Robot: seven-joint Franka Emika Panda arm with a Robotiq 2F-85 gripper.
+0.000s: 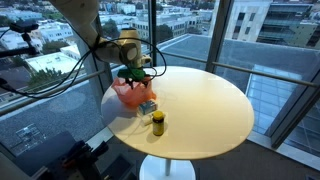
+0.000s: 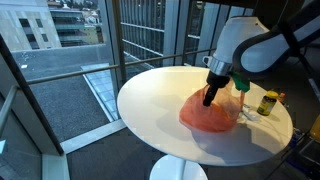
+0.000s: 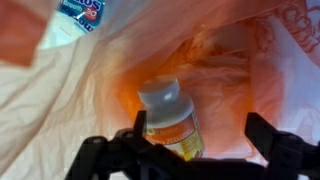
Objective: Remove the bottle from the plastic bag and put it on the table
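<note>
An orange-red plastic bag (image 1: 128, 96) lies on the round table in both exterior views (image 2: 215, 115). My gripper (image 2: 208, 97) reaches down into its mouth, also seen in an exterior view (image 1: 135, 82). In the wrist view the bag's inside (image 3: 235, 70) surrounds a bottle (image 3: 168, 115) with a white cap and a yellow-orange label, lying in the bag. My gripper (image 3: 200, 135) is open, with the bottle between the fingers, close to the left finger and apart from the right one.
The round cream table (image 1: 205, 100) stands by large windows. A second bottle, dark with a yellow label and a yellow cap (image 1: 157, 122), stands on the table near its edge (image 2: 267, 102). A small box (image 1: 147, 106) lies beside the bag. A blue-and-white package (image 3: 80, 12) shows at the bag's edge.
</note>
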